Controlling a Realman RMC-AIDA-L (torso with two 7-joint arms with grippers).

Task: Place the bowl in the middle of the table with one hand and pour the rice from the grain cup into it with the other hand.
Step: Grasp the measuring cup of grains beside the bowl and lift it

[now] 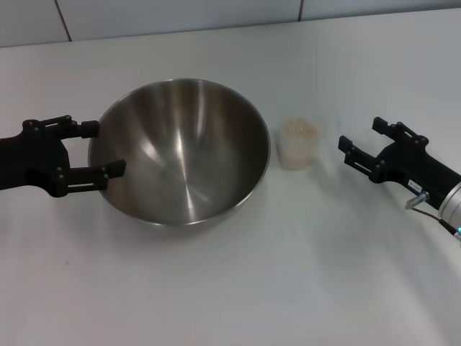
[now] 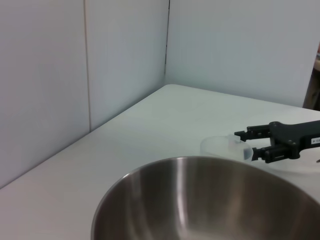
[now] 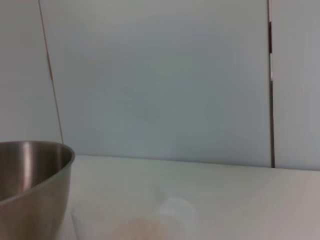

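Note:
The large steel bowl (image 1: 184,151) stands empty on the white table (image 1: 230,288), a little left of the middle. My left gripper (image 1: 109,148) is open at the bowl's left rim, one finger just outside it and the other reaching over its edge. The small translucent grain cup (image 1: 298,143) with rice (image 1: 298,130) in it stands upright just right of the bowl. My right gripper (image 1: 359,138) is open, level with the cup and a short gap to its right. The left wrist view shows the bowl (image 2: 200,200), the cup (image 2: 222,145) and the right gripper (image 2: 247,142) beyond it.
White wall panels (image 1: 180,14) run along the table's far edge. The right wrist view shows the bowl's outer side (image 3: 30,185) in front of that wall. Bare tabletop lies in front of the bowl and the cup.

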